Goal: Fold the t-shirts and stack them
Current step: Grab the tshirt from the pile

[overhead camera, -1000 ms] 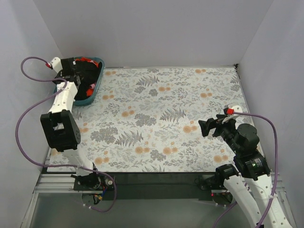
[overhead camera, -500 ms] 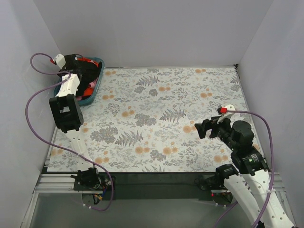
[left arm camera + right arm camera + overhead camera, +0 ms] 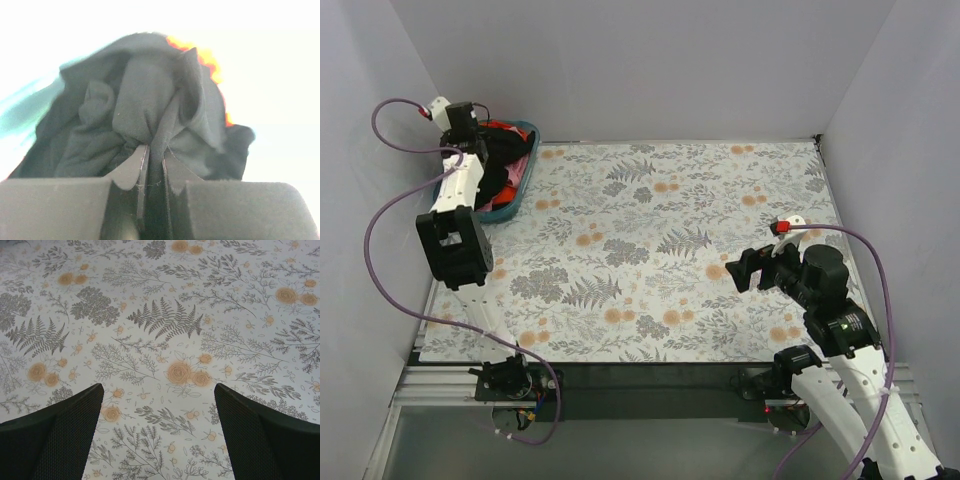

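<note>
— Where are the t-shirts?
— Heaped in the top view's upper left. The black t-shirt (image 3: pixel 500 165) lies crumpled on top, its folds gathered to a peak.
— Others?
— An orange-red t-shirt (image 3: pixel 502 127) peeks out behind it, and a pink t-shirt (image 3: pixel 512 188) shows at its lower edge.

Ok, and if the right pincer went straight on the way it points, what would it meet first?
The floral table cover. The right pincer is open and angled down at it; nothing else shows in that line, though the depth is unclear.
</note>
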Motion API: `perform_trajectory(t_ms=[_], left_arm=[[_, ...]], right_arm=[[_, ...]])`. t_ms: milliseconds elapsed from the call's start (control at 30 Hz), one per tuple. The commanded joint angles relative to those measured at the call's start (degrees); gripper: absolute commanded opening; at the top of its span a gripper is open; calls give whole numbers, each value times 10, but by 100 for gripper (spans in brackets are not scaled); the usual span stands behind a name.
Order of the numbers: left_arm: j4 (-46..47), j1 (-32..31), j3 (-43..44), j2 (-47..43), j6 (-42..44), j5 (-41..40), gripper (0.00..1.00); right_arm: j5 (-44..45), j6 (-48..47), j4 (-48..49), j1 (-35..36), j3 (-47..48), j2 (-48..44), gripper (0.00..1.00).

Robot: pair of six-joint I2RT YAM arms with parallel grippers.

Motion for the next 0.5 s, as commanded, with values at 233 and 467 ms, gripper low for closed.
perform_trajectory(t_ms=[233,467], left_arm=[[68,-125,32,-199,168,81,0],[71,-303,-31,-280,229,132,0]], right_arm=[[-13,-10,7,4,59,-8,98],[17,-17,6,3,80,-4,98]])
